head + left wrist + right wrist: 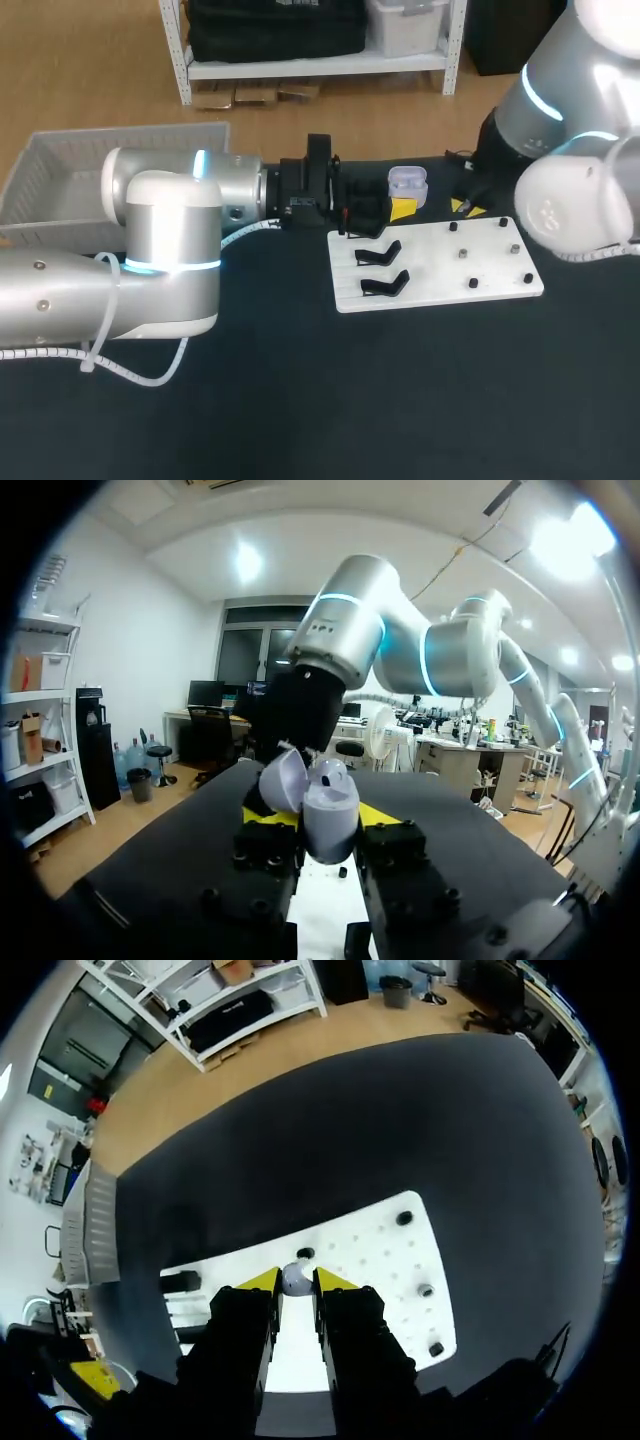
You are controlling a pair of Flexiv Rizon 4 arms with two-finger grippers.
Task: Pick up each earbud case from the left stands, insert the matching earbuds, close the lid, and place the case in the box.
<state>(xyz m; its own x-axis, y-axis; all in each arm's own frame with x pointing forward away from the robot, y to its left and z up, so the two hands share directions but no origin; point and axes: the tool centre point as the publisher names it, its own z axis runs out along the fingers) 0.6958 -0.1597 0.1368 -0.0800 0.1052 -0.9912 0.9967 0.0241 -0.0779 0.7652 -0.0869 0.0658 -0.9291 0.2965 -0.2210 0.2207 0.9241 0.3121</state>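
The pale lilac, rounded plastic earbud case (335,830) is upright with its hinged lid (283,780) swung open. It is clamped from both sides between the yellow tips of the left pincer (324,818), just beyond the far edge of the white perforated board (440,270). The right pincer (298,1282), close to the case, is closed narrowly on a small white rounded earbud (295,1278). The board lies on the black desk (400,400) with three black angled stands (385,285) at its left end, and a pale grey slotted plastic box (70,170) sits at the desk's far left.
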